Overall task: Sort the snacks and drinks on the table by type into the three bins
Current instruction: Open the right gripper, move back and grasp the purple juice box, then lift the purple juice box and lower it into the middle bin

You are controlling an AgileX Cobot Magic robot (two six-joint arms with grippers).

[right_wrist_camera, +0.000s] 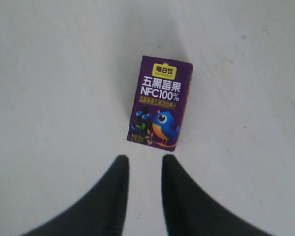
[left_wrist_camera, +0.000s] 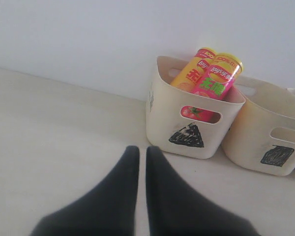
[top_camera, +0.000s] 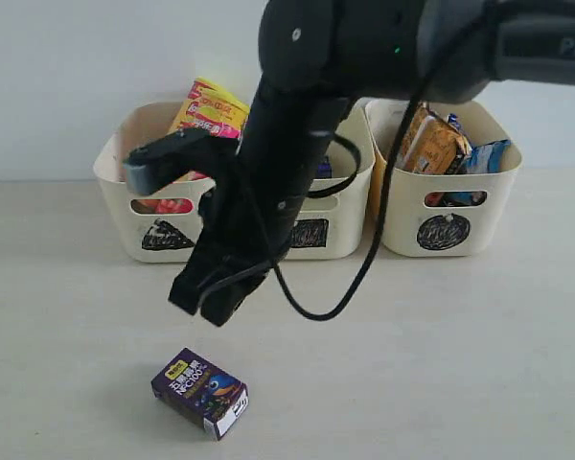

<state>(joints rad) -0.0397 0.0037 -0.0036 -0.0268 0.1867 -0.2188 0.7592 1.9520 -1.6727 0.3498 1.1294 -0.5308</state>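
Note:
The dark purple drink carton lies flat on the table near its front edge. My right gripper reaches across from the right and hangs just above and behind the carton, open a little, with nothing between its fingers. My left gripper is shut on nothing, well above the table and facing the triangle bin. That bin holds the pink-and-yellow can and the yellow-and-red can. The circle bin holds an orange-brown packet and a blue-white packet.
The square bin stands between the other two, mostly hidden behind my right arm; a bit of blue shows inside it. A black cable loops down in front of it. A pale wall rises behind the bins.

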